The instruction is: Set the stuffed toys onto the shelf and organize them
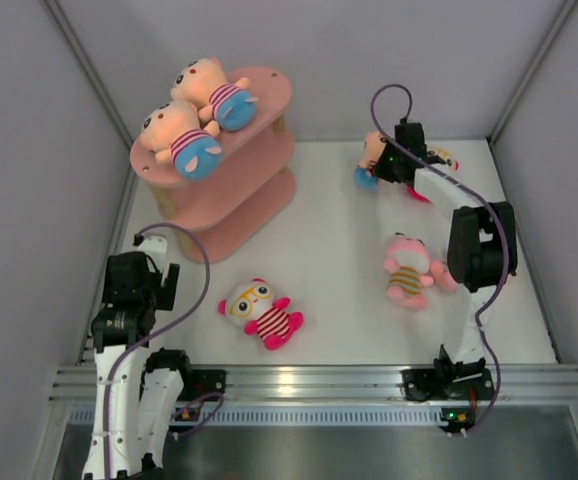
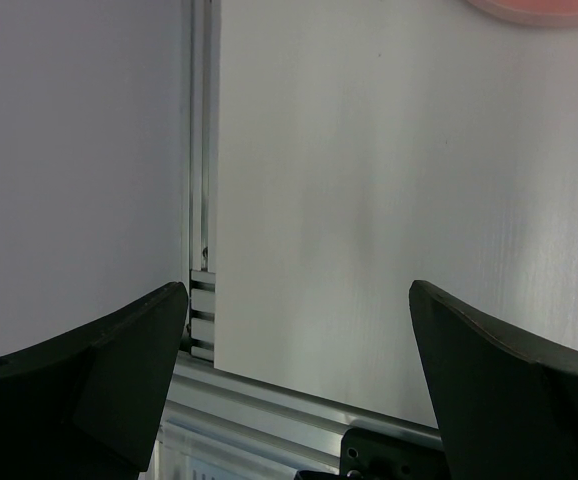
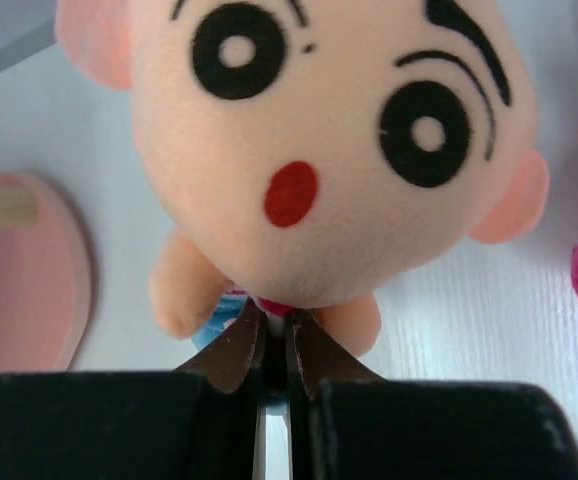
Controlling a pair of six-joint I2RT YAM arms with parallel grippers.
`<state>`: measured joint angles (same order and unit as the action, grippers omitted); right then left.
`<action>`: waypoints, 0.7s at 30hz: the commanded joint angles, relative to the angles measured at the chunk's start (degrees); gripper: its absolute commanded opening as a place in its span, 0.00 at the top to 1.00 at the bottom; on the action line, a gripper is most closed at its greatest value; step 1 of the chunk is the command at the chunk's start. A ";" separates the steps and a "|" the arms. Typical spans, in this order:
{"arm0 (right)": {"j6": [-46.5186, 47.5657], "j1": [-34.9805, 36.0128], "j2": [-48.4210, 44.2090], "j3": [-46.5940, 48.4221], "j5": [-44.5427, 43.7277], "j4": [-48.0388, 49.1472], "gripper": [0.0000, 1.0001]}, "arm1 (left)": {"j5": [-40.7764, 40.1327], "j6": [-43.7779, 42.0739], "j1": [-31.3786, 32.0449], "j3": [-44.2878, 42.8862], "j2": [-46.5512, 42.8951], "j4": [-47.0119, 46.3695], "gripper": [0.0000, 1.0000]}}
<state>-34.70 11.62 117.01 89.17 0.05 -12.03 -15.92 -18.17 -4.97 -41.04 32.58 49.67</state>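
We count two stuffed toys (image 1: 184,140) on shelf (image 1: 269,95); right fingers (image 3: 237,350) clenched on peach-headed toy (image 3: 309,150) right of it, left fingers (image 2: 119,350) released, pink toy (image 1: 409,272) unplaced.

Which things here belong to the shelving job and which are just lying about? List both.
Job: shelf; two peach-headed toys on its top board; third peach-headed toy pinched by right gripper; glasses toy; pink striped toy; half-hidden toy beside that gripper.
Lying about: purple cables; aluminium rail.
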 commanded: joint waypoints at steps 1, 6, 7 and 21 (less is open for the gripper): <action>12.53 0.60 -9.26 10.45 7.31 -1.12 1.00 | -0.07 0.60 -0.48 0.08 -0.85 -2.65 0.01; 26.07 2.79 -2.06 37.09 14.89 -19.84 1.00 | 0.19 0.42 -0.39 0.17 -1.11 -2.65 0.01; 27.82 3.41 -1.27 44.09 14.89 -22.66 1.00 | 0.19 0.42 -0.39 0.08 -1.20 -2.65 0.01; 30.48 18.96 3.75 55.06 4.52 -8.71 1.00 | 0.19 0.51 -0.39 0.17 -2.69 -2.65 0.01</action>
<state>-6.79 27.07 118.24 141.86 7.22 -23.81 -15.86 -18.17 -5.02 -41.01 30.83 49.60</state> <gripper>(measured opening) 0.033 0.987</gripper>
